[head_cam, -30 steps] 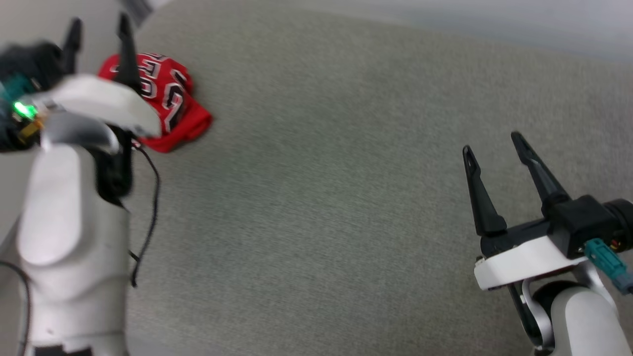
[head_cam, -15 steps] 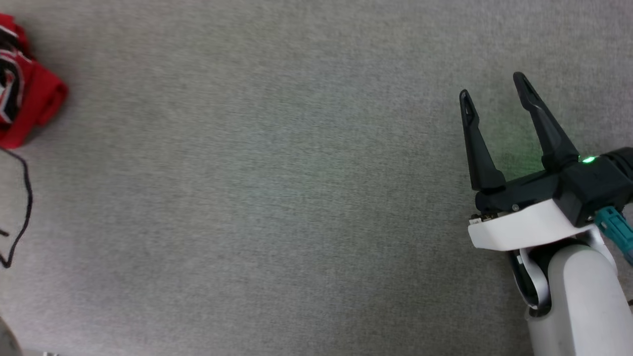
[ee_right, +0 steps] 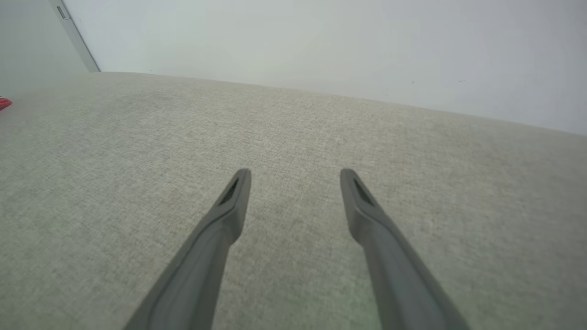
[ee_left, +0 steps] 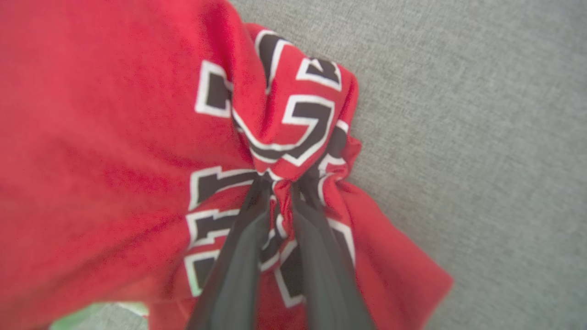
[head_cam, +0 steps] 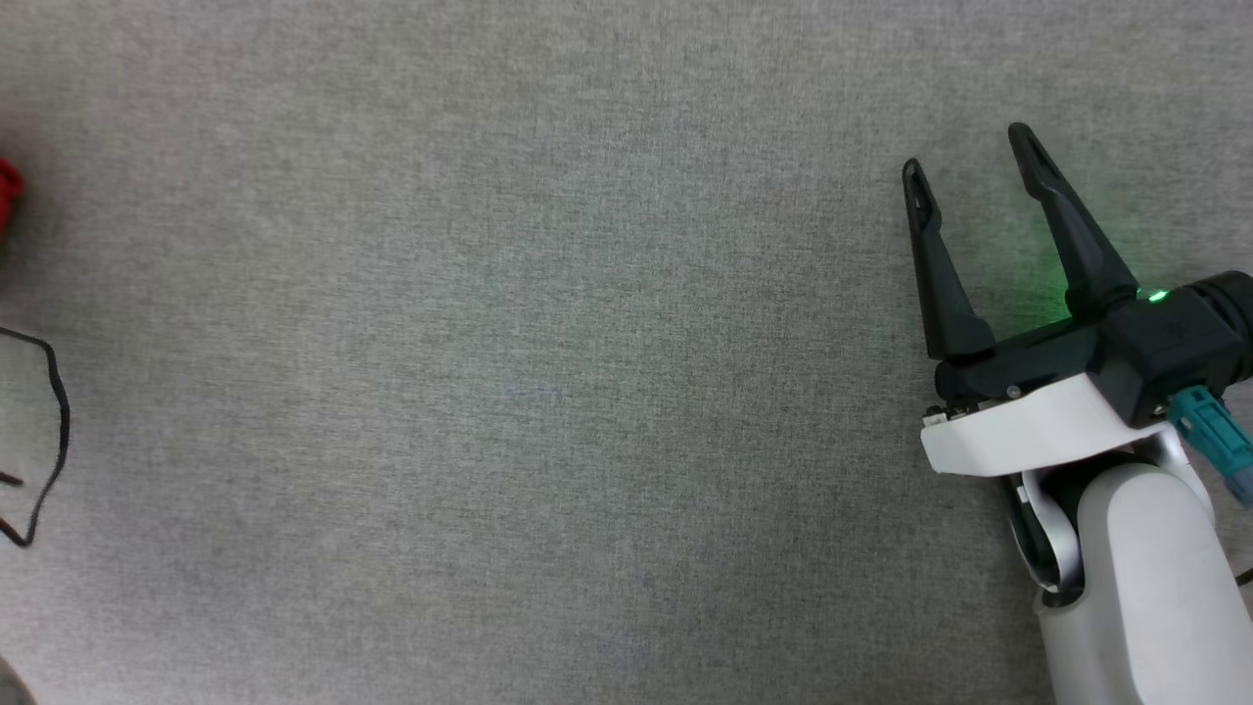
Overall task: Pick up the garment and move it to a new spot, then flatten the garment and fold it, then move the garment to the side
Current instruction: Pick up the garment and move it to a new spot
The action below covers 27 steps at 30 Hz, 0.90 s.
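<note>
Red shirt (ee_left: 114, 137), bunched, far left on grey fabric surface (ee_left: 481, 137); lettered fold clamped between left gripper (ee_left: 280, 183) fingers. Right gripper (head_cam: 964, 147): fingers spread apart, empty, well away from shirt.

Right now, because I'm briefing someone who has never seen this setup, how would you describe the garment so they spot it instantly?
Look across the wide grey fabric surface to the robot's left side, where the left gripper pinches a fold of the garment. It is a crumpled red shirt, the one bright thing there, with black white-outlined lettering.
</note>
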### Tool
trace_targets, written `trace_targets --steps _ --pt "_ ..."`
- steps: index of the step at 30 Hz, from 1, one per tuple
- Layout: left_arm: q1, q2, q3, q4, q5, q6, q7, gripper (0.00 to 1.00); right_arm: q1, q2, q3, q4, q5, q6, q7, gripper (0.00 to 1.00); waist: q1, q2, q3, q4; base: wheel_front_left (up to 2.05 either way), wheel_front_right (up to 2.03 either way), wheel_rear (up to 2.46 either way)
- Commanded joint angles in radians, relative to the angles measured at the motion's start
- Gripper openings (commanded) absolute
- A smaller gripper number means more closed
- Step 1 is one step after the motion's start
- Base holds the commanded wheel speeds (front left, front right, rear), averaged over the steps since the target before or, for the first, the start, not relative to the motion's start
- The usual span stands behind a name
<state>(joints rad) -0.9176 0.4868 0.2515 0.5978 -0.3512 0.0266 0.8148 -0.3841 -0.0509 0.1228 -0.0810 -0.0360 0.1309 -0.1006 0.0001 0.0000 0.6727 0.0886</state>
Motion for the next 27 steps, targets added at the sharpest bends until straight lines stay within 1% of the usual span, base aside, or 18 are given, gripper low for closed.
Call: trace_targets --steps 1,5,9,11,13,15,16,21,24,27 --pt "0.066 -0.033 -0.02 0.03 0.019 0.005 -0.032 0.0 0.001 0.0 0.002 0.004 -0.001 0.0 -0.003 1.0 -0.0001 0.0 -0.025 0.007 0.0 0.0 0.0" --pt "0.043 -0.001 -0.03 -0.005 0.059 0.003 -0.203 0.0 0.023 0.0 0.001 0.024 0.01 0.0 -0.008 1.0 -0.0001 0.0 -0.099 0.016 0.0 0.0 0.0" --pt "0.031 -0.009 -0.036 -0.011 0.069 -0.026 -0.396 0.0 0.05 0.0 -0.012 0.042 0.022 0.0 -0.011 1.0 -0.0001 0.0 -0.192 0.023 0.0 0.0 0.0" --pt "0.015 -0.014 -0.039 -0.004 0.06 -0.053 -0.491 0.0 0.068 0.0 -0.022 0.049 0.03 0.0 -0.014 1.0 -0.0001 0.0 -0.24 0.025 0.0 0.0 0.0" --pt "-0.001 -0.013 -0.056 0.001 0.074 -0.074 -0.565 0.0 0.085 0.001 -0.033 0.051 0.045 0.0 -0.014 1.0 -0.0001 0.0 -0.28 0.026 0.0 0.0 0.0" --pt "-0.017 -0.027 -0.07 0.0 0.072 -0.089 -0.632 0.0 0.103 0.001 -0.043 0.05 0.061 0.0 -0.018 1.0 -0.0001 0.0 -0.316 0.024 0.0 0.0 0.0" --pt "-0.017 -0.027 -0.07 0.0 0.072 -0.089 -0.632 0.0 0.103 0.001 -0.043 0.05 0.061 0.0 -0.018 1.0 -0.0001 0.0 -0.316 0.024 0.0 0.0 0.0" --pt "-0.033 -0.08 -0.112 -0.021 0.073 -0.115 -0.757 0.0 0.153 0.001 -0.073 0.06 0.089 0.0 -0.011 1.0 -0.0001 0.0 -0.396 0.005 0.0 0.0 0.0" --pt "-0.006 -0.129 -0.145 -0.048 0.072 -0.123 -0.809 0.0 0.181 0.001 -0.085 0.064 0.103 0.0 -0.009 1.0 -0.0001 0.0 -0.443 -0.021 0.0 0.0 0.0" --pt "0.036 -0.196 -0.194 -0.084 0.067 -0.129 -0.829 0.0 0.209 0.001 -0.098 0.068 0.109 0.0 -0.005 1.0 -0.0001 0.0 -0.487 -0.057 0.0 0.0 0.0"
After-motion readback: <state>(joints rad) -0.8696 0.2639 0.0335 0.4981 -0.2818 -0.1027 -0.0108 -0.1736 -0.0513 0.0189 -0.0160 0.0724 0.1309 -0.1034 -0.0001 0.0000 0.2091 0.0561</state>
